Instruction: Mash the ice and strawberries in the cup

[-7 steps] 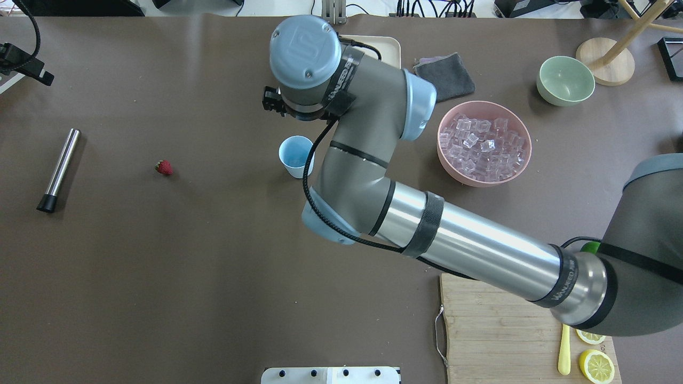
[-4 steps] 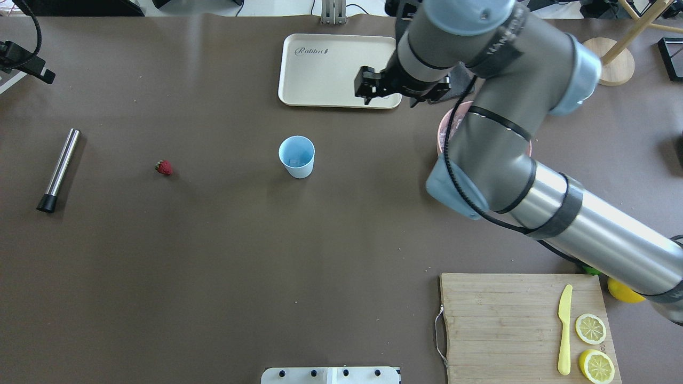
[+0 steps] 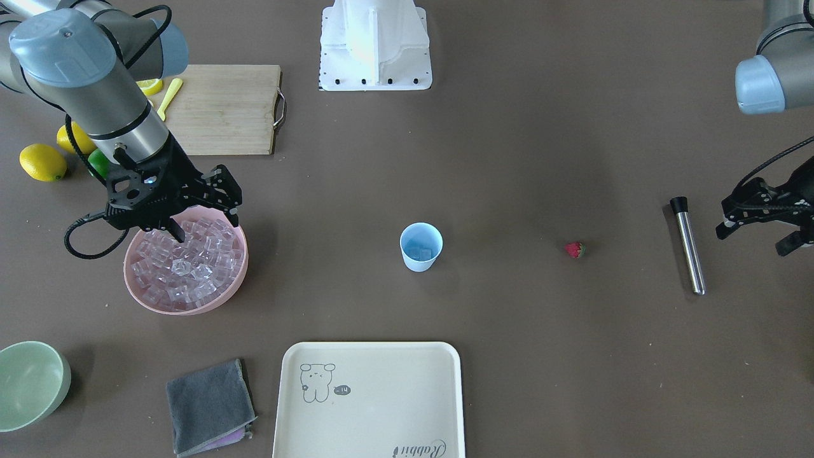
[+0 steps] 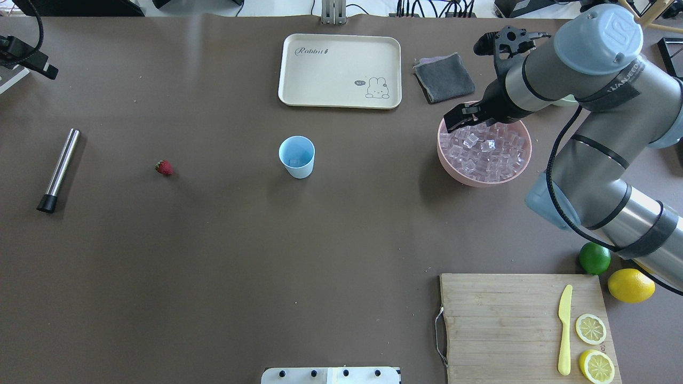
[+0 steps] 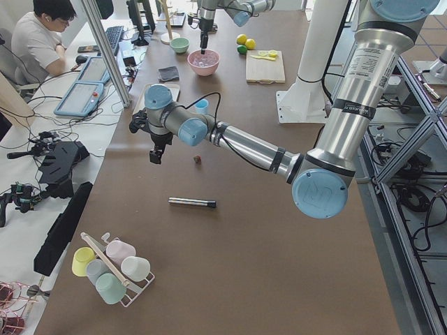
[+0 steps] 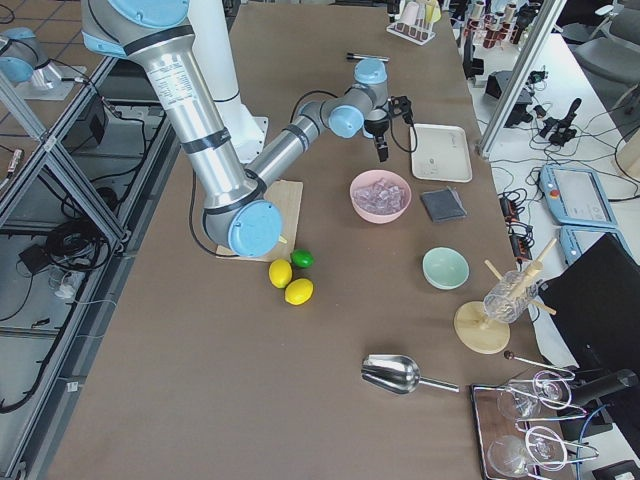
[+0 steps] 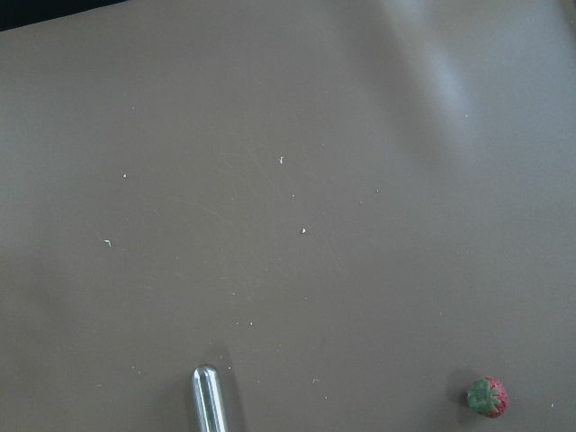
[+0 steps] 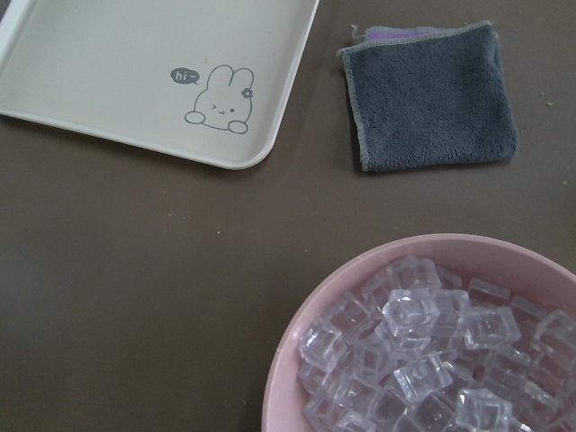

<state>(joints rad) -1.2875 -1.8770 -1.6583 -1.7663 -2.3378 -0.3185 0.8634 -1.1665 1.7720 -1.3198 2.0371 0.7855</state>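
Note:
The light blue cup point(image 4: 296, 156) stands upright mid-table, also in the front view point(image 3: 421, 247), with a little clear ice in its bottom. The strawberry point(image 4: 164, 167) lies on the table to its left and shows in the left wrist view point(image 7: 487, 397). Many ice cubes point(image 4: 483, 149) fill a pink bowl point(image 4: 525, 160), seen close in the right wrist view point(image 8: 432, 360). My right gripper point(image 3: 203, 219) hangs open and empty above the bowl's left rim. My left gripper point(image 3: 757, 236) is open and empty above the table's far left, beyond a steel muddler point(image 4: 60, 169).
A cream tray point(image 4: 320, 85) and a grey cloth point(image 4: 444, 77) lie at the back. A pale green bowl point(image 3: 32, 385) sits beyond the pink bowl. A cutting board point(image 4: 507, 330) with lemon slices and a yellow knife, a lime point(image 4: 594, 258) and two lemons point(image 4: 630, 285) are front right.
My right arm has swung right, from over the cup, past the tray, to above the pink ice bowl. The cup, strawberry and muddler have not moved.

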